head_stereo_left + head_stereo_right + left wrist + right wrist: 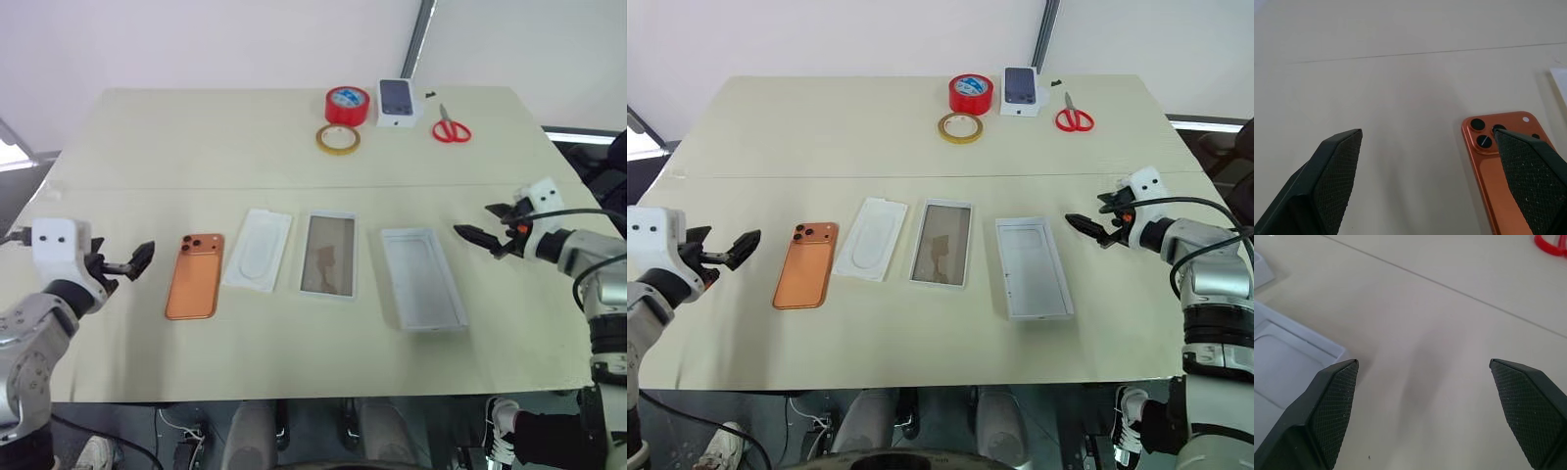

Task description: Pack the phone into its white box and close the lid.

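The orange phone (194,275) lies back up on the table, its camera cluster at the far end. To its right lie a flat white insert (258,250), then the white box (328,255) with a brownish floor, then a second shallow white tray (422,291) that looks like the lid. My left gripper (130,262) hovers open just left of the phone (1486,156), holding nothing. Just right of the lid tray (1283,352), my right gripper (475,220) is open and empty above bare table.
At the table's far edge stand a red tape roll (347,104), a yellowish tape ring (337,138), a small white box printed with a dark phone (397,101) and red scissors (451,127). A seam runs across the tabletop (147,188).
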Tool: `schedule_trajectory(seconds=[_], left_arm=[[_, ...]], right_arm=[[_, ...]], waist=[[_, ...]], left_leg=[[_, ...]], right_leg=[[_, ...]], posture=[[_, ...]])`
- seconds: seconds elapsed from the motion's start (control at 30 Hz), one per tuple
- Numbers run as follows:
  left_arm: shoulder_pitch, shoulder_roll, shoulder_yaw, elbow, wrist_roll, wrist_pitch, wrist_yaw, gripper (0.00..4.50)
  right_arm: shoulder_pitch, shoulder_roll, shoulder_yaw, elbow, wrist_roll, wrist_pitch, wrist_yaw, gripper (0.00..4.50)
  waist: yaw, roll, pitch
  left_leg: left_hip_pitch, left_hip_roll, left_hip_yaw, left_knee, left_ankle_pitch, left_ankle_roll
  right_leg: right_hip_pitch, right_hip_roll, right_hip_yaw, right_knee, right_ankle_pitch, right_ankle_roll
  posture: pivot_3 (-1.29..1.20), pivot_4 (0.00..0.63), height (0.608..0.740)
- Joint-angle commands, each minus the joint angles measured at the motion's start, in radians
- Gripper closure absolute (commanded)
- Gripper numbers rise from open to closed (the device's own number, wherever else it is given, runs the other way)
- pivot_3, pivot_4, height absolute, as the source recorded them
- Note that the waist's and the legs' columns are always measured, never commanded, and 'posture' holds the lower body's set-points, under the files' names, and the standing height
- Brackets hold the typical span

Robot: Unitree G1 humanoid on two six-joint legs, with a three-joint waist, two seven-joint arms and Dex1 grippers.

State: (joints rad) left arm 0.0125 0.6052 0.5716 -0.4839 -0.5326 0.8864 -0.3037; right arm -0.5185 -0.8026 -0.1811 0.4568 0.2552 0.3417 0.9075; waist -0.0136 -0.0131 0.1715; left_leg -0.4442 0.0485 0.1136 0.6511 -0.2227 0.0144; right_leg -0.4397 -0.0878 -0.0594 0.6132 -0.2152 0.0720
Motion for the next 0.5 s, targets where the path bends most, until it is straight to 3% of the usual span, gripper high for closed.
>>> schedule_trajectory(seconds=[0.03,0.27,0.5], left_arm=[[0.001,-0.002,0.028,-0.039,-0.006,-0.003,0.014,0.00],[0.013,-0.018,0.021,-0.081,-0.029,0.016,0.035,0.00],[-0.065,-0.083,-0.111,-0.171,-0.124,0.097,0.060,0.00]], right_arm=[[-0.036,0.008,0.001,0.012,-0.004,-0.029,0.002,0.02],[-0.069,0.032,0.026,0.017,-0.009,-0.045,0.010,0.02],[-0.048,0.060,0.080,-0.190,0.025,0.024,0.054,0.02]], waist=[[0.000,0.000,0.000],[0.001,0.000,0.000],[0.002,0.000,0.000]], left_leg=[[0.000,0.000,0.000,0.000,0.000,0.000],[0.000,0.000,0.000,0.000,0.001,0.001],[0.000,0.000,0.000,0.001,0.001,0.001]], right_leg=[[0.000,0.000,0.000,0.000,0.000,0.000],[0.000,0.000,0.000,0.000,0.000,0.000],[0.001,0.000,0.000,0.000,0.000,0.000]], posture=[[0.00,0.150,0.740],[0.00,0.150,0.740],[0.00,0.150,0.740]])
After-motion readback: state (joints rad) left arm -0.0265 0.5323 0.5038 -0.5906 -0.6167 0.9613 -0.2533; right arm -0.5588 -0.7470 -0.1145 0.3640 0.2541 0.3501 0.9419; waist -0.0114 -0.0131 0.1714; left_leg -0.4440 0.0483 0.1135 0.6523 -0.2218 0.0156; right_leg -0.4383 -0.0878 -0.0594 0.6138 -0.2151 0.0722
